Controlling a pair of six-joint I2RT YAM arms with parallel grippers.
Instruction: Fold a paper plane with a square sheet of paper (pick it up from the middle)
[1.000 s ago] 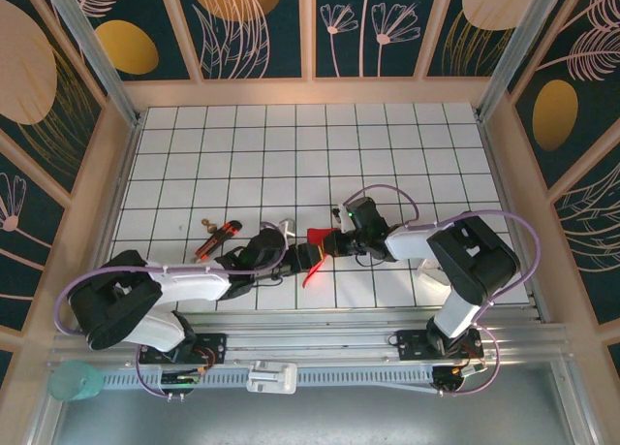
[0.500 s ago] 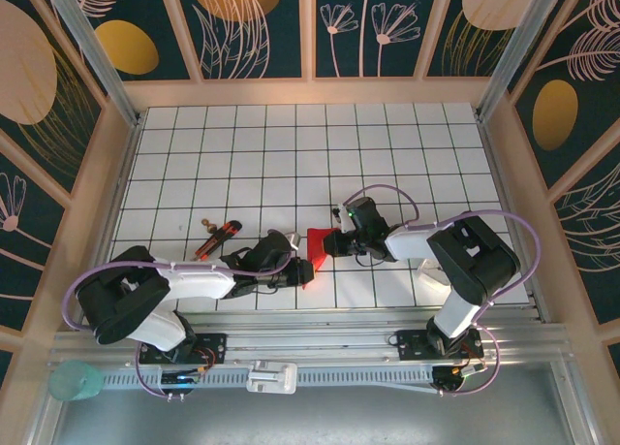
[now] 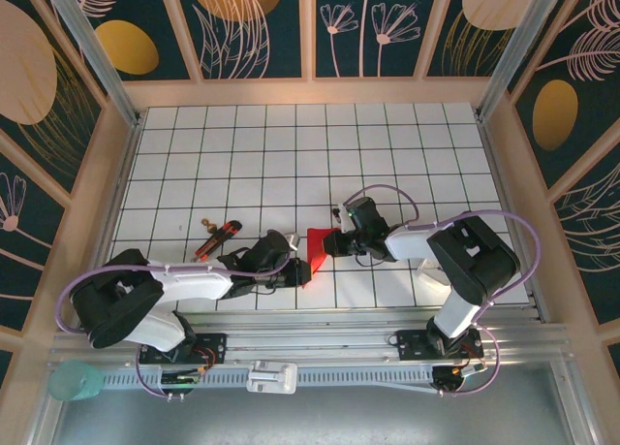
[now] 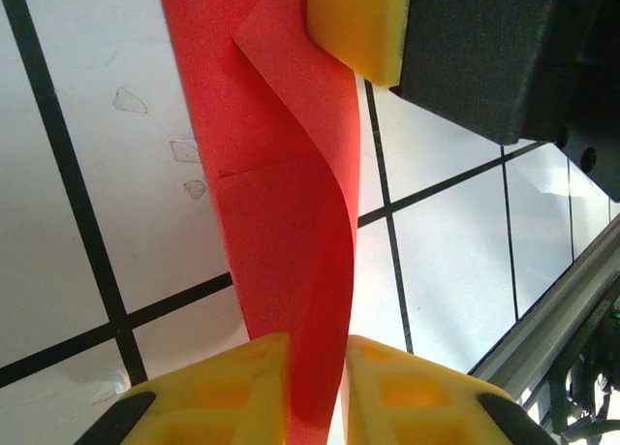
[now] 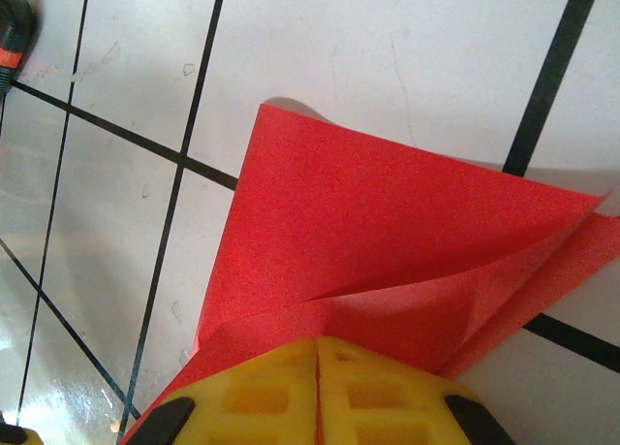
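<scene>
**Item: red paper sheet** [image 3: 313, 246]. Bright red, thin, folded over on itself into a smaller creased shape. It sits at the near-centre of the tabletop [image 3: 291, 144], strung between the two grippers. In the left wrist view the paper [image 4: 281, 232] runs as a curved double layer with one flap edge showing. In the right wrist view [image 5: 387, 232] it fans out in overlapping layers just over the grid.

**Left gripper** [image 3: 296, 270]. Comes in from the left and near side. Its yellow fingers [image 4: 232, 387] are closing around the paper's near end, and red fills the narrow slot between them.

**Right gripper** [image 3: 333, 242]. Comes in from the right. Its jaws are pressed together, with the paper's edge pinched between the yellow fingers [image 5: 262, 397]. One of its pads [image 4: 356, 23] lies against the sheet's far end in the left wrist view.

**Tabletop.** White, with a black grid.

**Red-and-black handled tool** [image 3: 217, 238]. Lies left of the left gripper, well apart from the paper.

**Small brass-coloured piece** [image 3: 206, 223]. Lies just beside the tool's far end.

**Teal cup** [image 3: 77, 379]. Stands at the near-left corner, off the grid.
</scene>
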